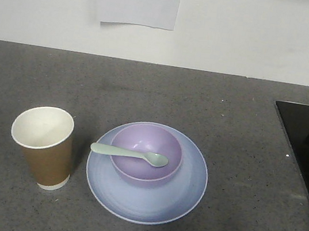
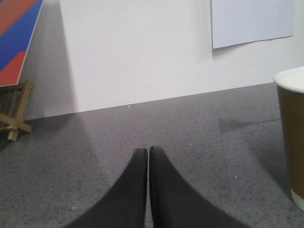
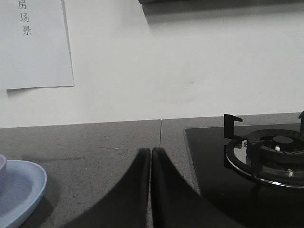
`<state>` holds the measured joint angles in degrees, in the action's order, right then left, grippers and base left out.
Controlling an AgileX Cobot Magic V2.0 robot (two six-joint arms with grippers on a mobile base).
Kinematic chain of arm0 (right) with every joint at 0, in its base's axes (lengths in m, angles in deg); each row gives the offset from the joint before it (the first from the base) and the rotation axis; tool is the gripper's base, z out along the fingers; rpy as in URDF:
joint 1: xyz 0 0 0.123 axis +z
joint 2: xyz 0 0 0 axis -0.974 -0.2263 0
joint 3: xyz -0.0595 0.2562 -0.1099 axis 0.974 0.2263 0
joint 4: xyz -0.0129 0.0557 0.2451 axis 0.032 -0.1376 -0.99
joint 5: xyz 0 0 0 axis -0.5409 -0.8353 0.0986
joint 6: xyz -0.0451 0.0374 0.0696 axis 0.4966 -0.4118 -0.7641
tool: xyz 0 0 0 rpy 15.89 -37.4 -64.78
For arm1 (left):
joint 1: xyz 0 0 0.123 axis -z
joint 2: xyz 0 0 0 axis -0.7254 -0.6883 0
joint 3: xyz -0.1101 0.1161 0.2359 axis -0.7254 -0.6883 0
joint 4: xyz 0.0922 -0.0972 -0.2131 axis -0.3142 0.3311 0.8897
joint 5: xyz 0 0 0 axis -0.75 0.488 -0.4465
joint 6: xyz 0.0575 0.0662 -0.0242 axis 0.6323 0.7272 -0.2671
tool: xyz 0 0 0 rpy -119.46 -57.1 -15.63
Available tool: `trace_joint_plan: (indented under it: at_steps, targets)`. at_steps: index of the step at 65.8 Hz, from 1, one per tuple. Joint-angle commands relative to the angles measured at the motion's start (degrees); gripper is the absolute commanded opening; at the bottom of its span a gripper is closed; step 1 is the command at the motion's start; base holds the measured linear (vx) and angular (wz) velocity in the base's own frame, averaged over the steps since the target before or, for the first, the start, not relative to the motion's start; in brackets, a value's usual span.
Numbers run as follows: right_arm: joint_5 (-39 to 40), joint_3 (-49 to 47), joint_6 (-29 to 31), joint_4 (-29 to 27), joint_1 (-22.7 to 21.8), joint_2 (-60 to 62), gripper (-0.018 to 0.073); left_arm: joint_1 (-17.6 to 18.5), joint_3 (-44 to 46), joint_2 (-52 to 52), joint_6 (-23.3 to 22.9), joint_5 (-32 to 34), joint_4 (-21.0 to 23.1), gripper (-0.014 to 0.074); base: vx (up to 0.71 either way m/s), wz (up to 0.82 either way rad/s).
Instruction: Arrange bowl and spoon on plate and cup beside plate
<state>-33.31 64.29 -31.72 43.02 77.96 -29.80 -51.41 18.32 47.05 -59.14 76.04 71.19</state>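
Grey speckled countertop [image 1: 146, 91], white wall [image 1: 260, 32], both pincers [image 2: 147, 152] [image 3: 150, 152] pressed together, empty.

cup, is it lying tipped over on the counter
No, the cup stands upright on its base on the counter, open mouth up, left of the plate.

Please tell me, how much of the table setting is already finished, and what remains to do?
It looks finished. The bowl sits on the plate, the spoon lies across the bowl, and the cup stands upright beside the plate. Left pincer and right pincer are shut, holding nothing. Nothing appears left.
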Motion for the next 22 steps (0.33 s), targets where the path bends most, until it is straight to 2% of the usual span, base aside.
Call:
trace_joint_plan:
  at_steps: [1, 22]
  targets:
    - [4.11, -0.03, 0.52, 0.60, -0.42, 0.31, -0.0002, -0.11, -1.73, -0.41, -0.59, 4.04, 0.57, -0.0006, 0.00, 0.00]
    - [4.11, -0.03, 0.52, 0.60, -0.42, 0.31, -0.0002, -0.11, -1.73, -0.41, -0.59, 4.04, 0.57, -0.0006, 0.00, 0.00]
